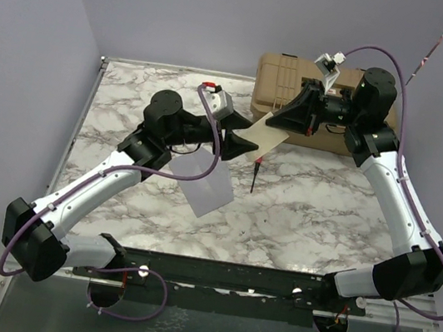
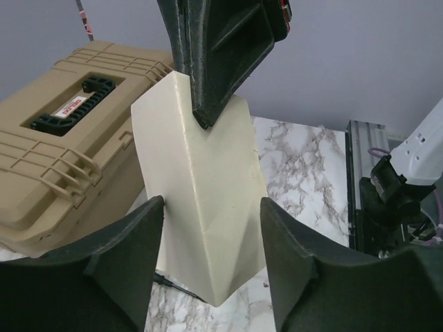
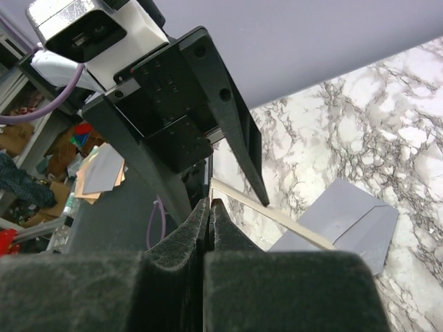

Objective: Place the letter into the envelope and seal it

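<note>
The letter (image 1: pixel 271 138), a tan sheet with a fold crease, hangs in the air over the middle of the table. My right gripper (image 1: pixel 274 121) is shut on its upper edge. The right wrist view shows that grip (image 3: pixel 210 203), with the letter (image 3: pixel 291 220) edge-on. My left gripper (image 1: pixel 246 142) is open. In the left wrist view (image 2: pixel 211 232) its fingers stand on either side of the letter's (image 2: pixel 201 200) lower part, the left one at the sheet's edge. The grey envelope (image 1: pixel 202 181) lies flat on the table below the left wrist, also in the right wrist view (image 3: pixel 346 220).
A big tan hard case (image 1: pixel 294 81) with a black handle stands at the back right, behind the right gripper, also in the left wrist view (image 2: pixel 48 159). A small screwdriver with a red handle and a thin black shaft lies on the marble table (image 1: pixel 307 213) right of the envelope.
</note>
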{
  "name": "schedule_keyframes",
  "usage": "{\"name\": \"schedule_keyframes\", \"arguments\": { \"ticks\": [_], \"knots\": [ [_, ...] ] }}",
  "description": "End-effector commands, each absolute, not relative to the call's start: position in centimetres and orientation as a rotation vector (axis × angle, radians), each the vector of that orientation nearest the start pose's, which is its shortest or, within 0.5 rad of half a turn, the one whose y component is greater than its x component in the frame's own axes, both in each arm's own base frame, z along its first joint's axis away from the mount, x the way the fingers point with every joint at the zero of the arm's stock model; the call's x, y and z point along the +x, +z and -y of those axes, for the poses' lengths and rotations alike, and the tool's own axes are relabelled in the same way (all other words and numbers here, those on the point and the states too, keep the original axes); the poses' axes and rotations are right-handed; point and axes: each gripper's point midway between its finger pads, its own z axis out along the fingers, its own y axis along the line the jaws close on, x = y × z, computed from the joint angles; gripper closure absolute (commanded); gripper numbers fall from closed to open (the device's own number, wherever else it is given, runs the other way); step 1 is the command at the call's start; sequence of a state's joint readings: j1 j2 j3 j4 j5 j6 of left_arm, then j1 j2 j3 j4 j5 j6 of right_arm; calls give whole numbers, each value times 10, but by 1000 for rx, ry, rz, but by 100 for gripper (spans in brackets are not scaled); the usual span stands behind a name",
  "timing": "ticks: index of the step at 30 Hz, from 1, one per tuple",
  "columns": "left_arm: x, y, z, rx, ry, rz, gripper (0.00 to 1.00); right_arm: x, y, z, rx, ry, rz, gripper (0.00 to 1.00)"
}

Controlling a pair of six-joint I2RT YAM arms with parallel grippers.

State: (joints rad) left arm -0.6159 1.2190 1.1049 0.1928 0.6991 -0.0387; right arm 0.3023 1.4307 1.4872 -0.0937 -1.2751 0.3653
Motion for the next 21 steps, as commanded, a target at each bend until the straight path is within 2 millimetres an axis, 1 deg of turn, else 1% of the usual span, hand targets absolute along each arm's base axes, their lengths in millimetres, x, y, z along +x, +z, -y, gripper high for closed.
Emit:
{"name": "schedule_keyframes", "arguments": {
  "ticks": [1,3,6,8,10,14,15,19,21],
  "knots": [
    [242,394,313,987,-1017,-1179,46,263,406,-266,-1067,1483,-1458,100],
    [238,396,310,993,-1020,-1174,53,262,404,-266,-1078,1470,-1455,100],
    [232,393,311,1011,-1049,-1190,62,259,403,-264,-1089,1459,-1447,100],
    [236,388,313,997,-1069,-1233,73,258,403,-264,-1095,1460,-1440,100],
    [240,383,317,984,-1099,-1280,76,257,403,-264,-1098,1460,-1438,100],
    [238,373,325,997,-1168,-1331,78,253,405,-263,-1111,1458,-1420,100],
    [239,372,325,998,-1173,-1337,81,253,405,-263,-1110,1457,-1419,100],
    [242,370,325,988,-1163,-1348,100,252,406,-262,-1094,1436,-1425,100],
    [244,371,323,969,-1144,-1352,100,253,408,-261,-1082,1425,-1428,100]
  ]
}}
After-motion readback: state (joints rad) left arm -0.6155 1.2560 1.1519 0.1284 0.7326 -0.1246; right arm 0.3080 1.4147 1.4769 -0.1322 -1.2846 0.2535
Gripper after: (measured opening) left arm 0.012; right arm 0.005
